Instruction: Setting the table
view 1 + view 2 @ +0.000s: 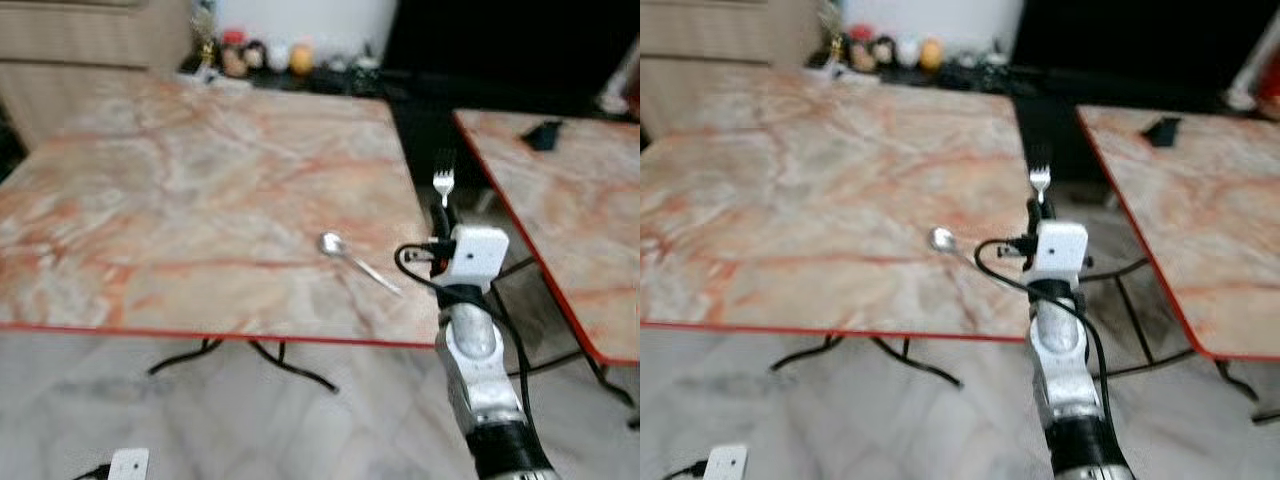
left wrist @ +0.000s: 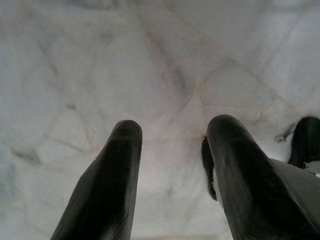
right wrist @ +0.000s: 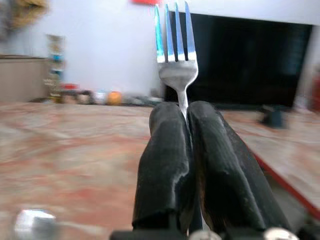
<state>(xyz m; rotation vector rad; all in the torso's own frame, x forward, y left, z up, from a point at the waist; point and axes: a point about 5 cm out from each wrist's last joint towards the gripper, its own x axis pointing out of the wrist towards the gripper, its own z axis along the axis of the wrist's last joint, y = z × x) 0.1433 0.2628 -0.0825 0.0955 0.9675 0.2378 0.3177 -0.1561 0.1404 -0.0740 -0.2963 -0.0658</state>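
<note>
One fork, one spoon

Polished marble-look worktop with red edging, shiny metal fork and spoon, matt black rubbery fingers, pale glossy veined floor.

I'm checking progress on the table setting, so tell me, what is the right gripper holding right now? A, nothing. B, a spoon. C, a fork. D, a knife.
C: the right gripper is shut on a fork, tines up, while the spoon lies on the table.
</note>
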